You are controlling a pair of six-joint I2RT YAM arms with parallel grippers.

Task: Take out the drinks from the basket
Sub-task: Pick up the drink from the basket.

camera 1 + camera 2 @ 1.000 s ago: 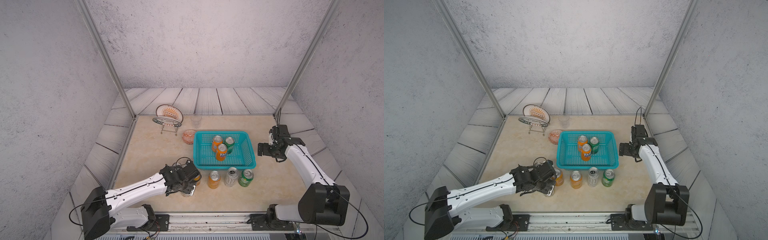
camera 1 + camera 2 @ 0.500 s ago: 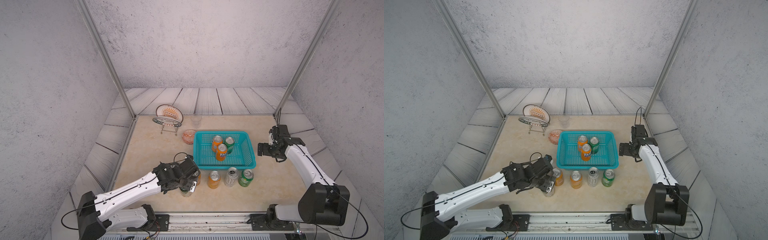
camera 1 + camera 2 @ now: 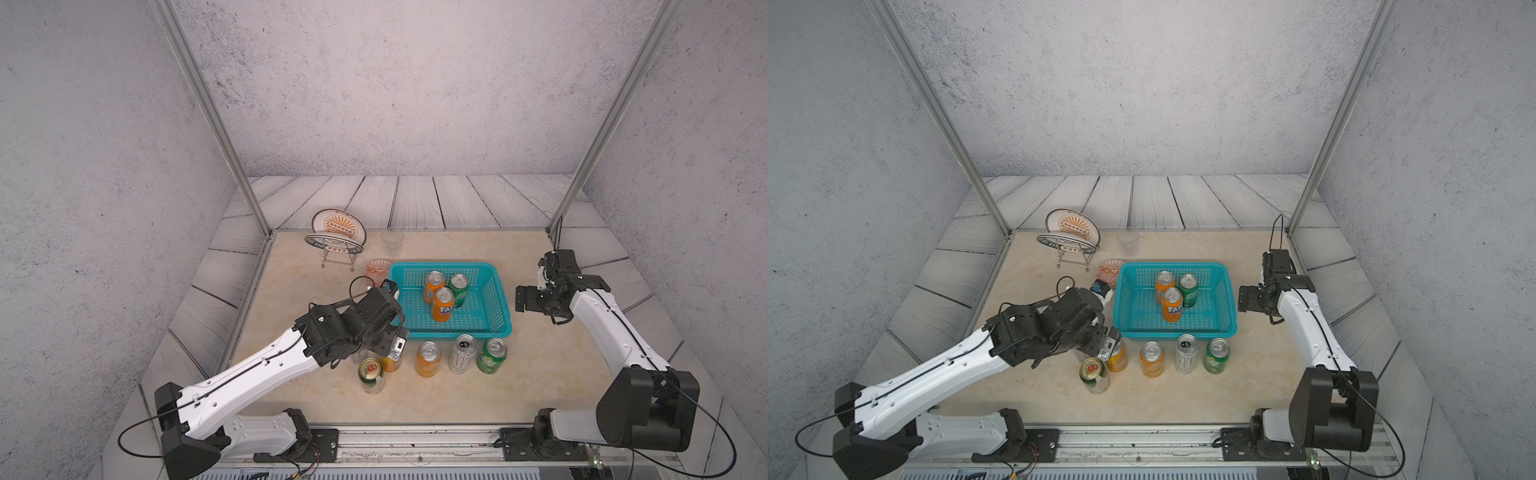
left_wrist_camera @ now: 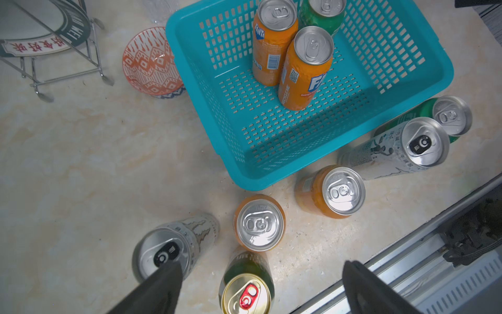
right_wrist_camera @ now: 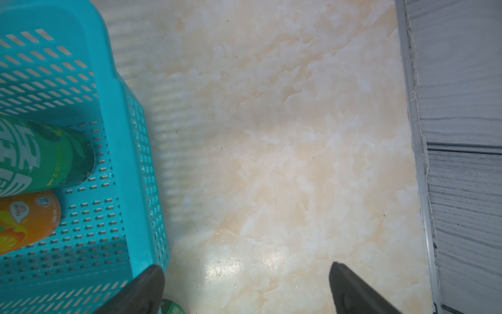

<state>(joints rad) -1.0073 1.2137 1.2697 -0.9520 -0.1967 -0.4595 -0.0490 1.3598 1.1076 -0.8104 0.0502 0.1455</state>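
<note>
Three cans [image 3: 443, 305] stand bunched mid-basket [image 3: 457, 333], two orange and one green; the turquoise basket sits about the centre of the tabletop [image 3: 291, 282]. Six more are already out, crowded between the basket and the front edge. Four form a row [image 3: 463, 354], a gold-topped can [image 3: 371, 376] stands nearer the edge, and a silver can [image 4: 168, 252] is largely hidden under the arm in both top views.

The left claw [image 4: 262, 265] hangs spread wide and empty well above the can tops, near the basket's front left corner. The right claw [image 5: 246, 266], also spread and empty, hovers beside the basket wall that faces the right edge.

Crowding looks the likeliest source of trouble. A left claw swinging off low could clip the gold-topped can or the silver can, whose lid one finger overlaps in the wrist view, and topple their neighbours. Inside the basket the three stand so close that a finger has little gap, so a grab at one may tip another or drag the light basket.

The glossy, cream, marble-look surface is probably slick under a nudged can. A bowl [image 3: 377, 270] sits just beside the basket's back left corner, with a cup [image 3: 392, 243] and a plate rack [image 3: 336, 245] toward the back edge. Grey planks [image 3: 415, 203], speckled walls [image 3: 395, 104] and metal posts [image 3: 216, 124] close the cell.
</note>
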